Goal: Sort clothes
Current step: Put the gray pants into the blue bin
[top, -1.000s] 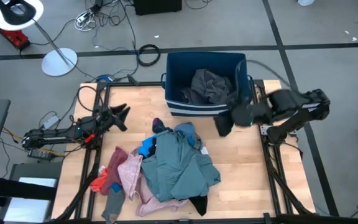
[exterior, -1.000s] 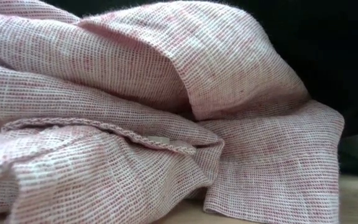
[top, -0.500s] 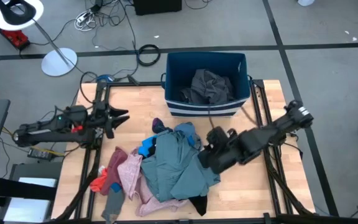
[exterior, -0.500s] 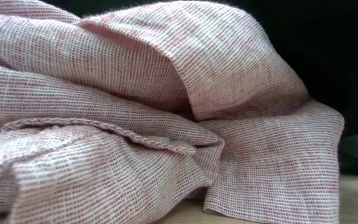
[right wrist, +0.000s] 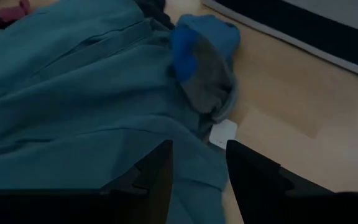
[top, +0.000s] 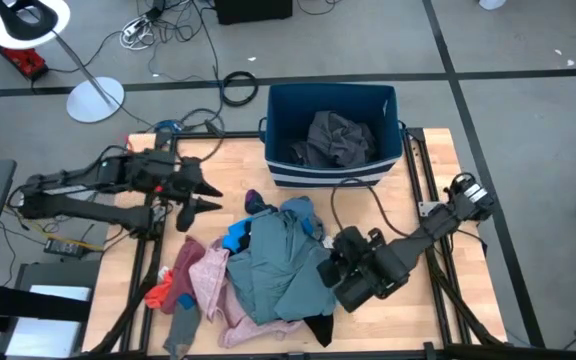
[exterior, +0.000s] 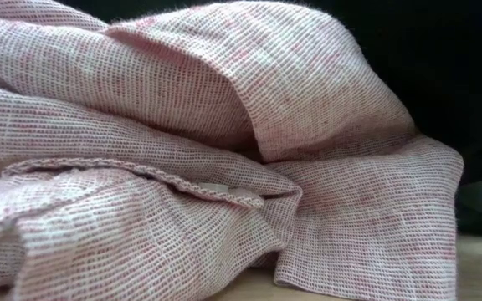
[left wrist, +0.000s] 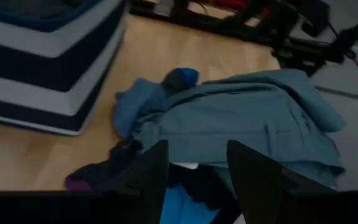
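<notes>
The clothes lie in a heap (top: 268, 270) on the wooden table. A teal-grey garment (top: 288, 262) is on top, a pink one (top: 213, 285) and a red-orange one (top: 163, 292) lie at its left, and a bright blue piece (top: 236, 238) is at its far side. The pink cloth (exterior: 182, 150) fills the low view. My right gripper (top: 328, 268) hangs open over the teal-grey garment's right edge (right wrist: 73, 93), near a blue-and-grey sock (right wrist: 204, 62). My left gripper (top: 210, 198) is open, raised at the heap's far left, facing it (left wrist: 197, 180).
A dark blue bin (top: 333, 175) with white stripes stands at the table's far edge, with a dark grey garment (top: 338, 135) inside. Bare wood shows right of the heap (top: 418, 230) and between the bin and my left gripper (top: 233, 165). Cables and a lamp base (top: 95, 100) lie on the floor.
My right gripper has swung from beside the bin toward the table's near edge and down, to the teal-grey garment's right edge. My left arm has lifted, and its gripper has tipped up from the table to face the heap. The clothes have stayed where they were.
</notes>
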